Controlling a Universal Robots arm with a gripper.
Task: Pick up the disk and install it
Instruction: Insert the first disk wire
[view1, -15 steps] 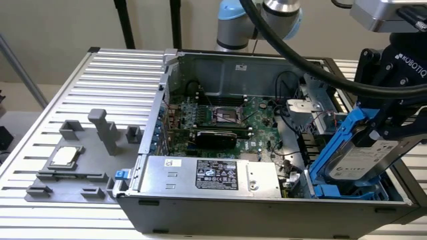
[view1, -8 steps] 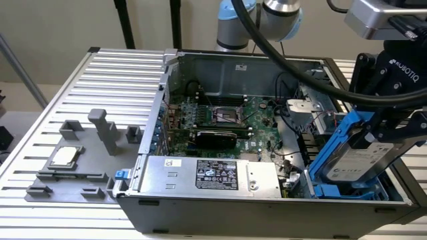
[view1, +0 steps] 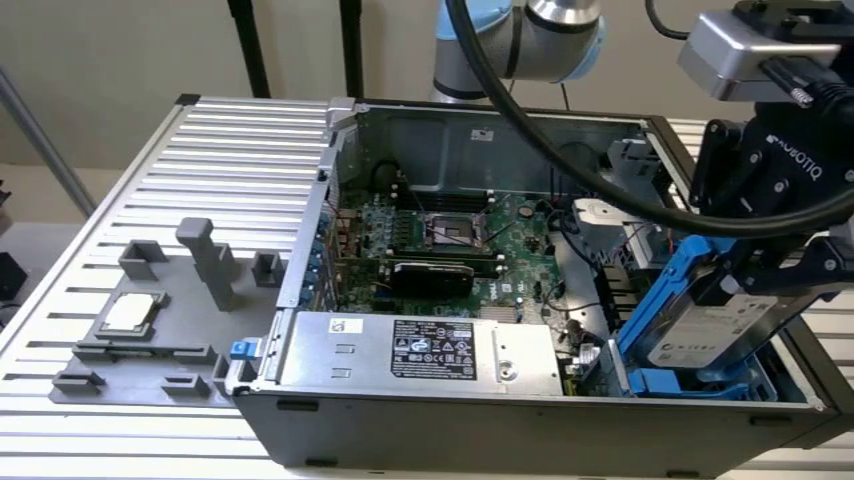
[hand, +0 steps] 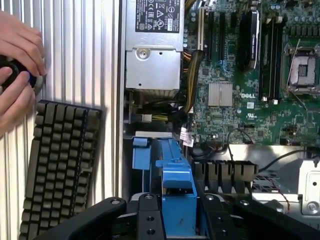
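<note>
The disk, a silver-grey drive with a white label in a bright blue carrier, hangs tilted over the open computer case at the exterior view's right. Its lower end reaches down to the blue drive bay in the case's near right corner. My black gripper is shut on the disk's upper part. In the wrist view the blue carrier of the disk sits clamped between my gripper's two black fingers, above the bay beside the motherboard.
Inside the case lie the motherboard and a power supply. A grey fixture plate with a small square processor chip lies on the slatted table at the exterior view's left. A keyboard and a person's hands are beside the case.
</note>
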